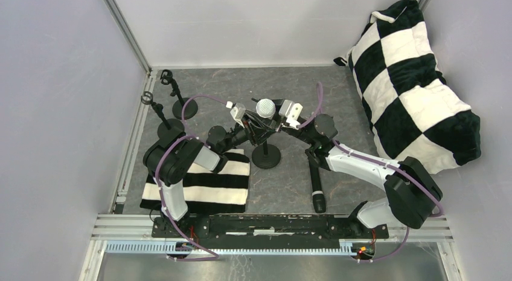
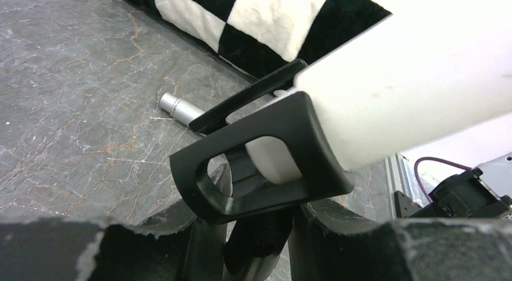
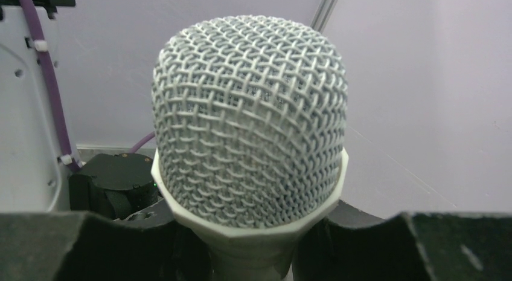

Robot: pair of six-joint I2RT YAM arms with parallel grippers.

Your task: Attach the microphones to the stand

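Held white microphone (image 2: 410, 81) below its mesh head (image 3: 250, 118) in right end effector (image 3: 250, 254), sliding body into clip (image 2: 314, 154). Braced stand (image 1: 265, 155) at mid-worktop (image 1: 290, 193) with left end effector (image 2: 253, 242), closed narrow. Judged seating step; next called for pressing home, releasing, then fetching black microphone (image 1: 316, 184) near front edge.

Two stands (image 1: 185, 110) left, cushion (image 1: 416, 81) right.

Work surface: a dark grey marbled mat (image 1: 290, 190). A black-and-white checked plush cushion (image 1: 416, 87) lies along its right side, reaching the far-right corner. A folded black-and-white striped cloth (image 1: 223, 187) lies flat at the near-left corner. Aluminium rails (image 1: 121, 223) border the near edge.
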